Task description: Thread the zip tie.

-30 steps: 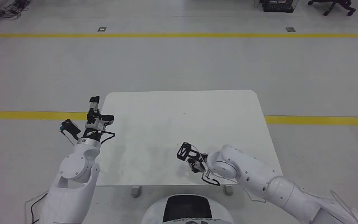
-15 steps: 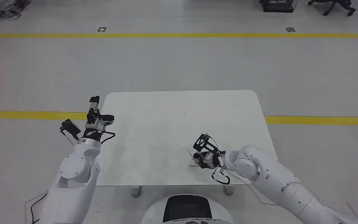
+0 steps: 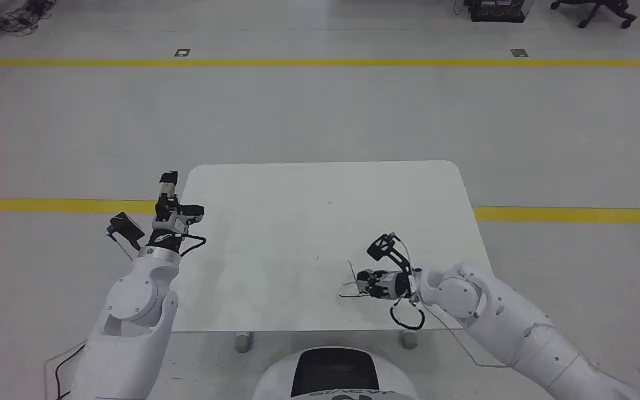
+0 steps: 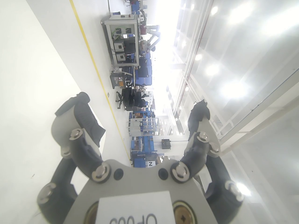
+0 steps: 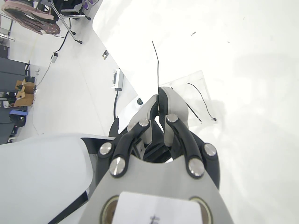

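Note:
My right gripper point(image 5: 159, 96) is shut on a thin black zip tie point(image 5: 157, 71), whose free end sticks out straight past the fingertips over the white table point(image 5: 210, 24). In the top view this gripper point(image 3: 365, 284) hangs low over the table's near right part, with the tie point(image 3: 347, 292) pointing to the back. Two more black zip ties point(image 5: 203, 101) lie on a clear flat plate point(image 5: 186, 80) just beyond the fingers. My left gripper point(image 3: 165, 186) stands open and holds nothing at the table's left edge; the left wrist view has its fingers point(image 4: 79, 117) spread wide, aimed at the room.
The white table point(image 3: 320, 210) has rounded corners, and its near edge runs close under the right gripper. A yellow floor line point(image 3: 560, 214) passes behind the table.
The right arm has swung to the right along the near edge, carrying the zip tie, and its wrist has turned. The left arm has stayed still.

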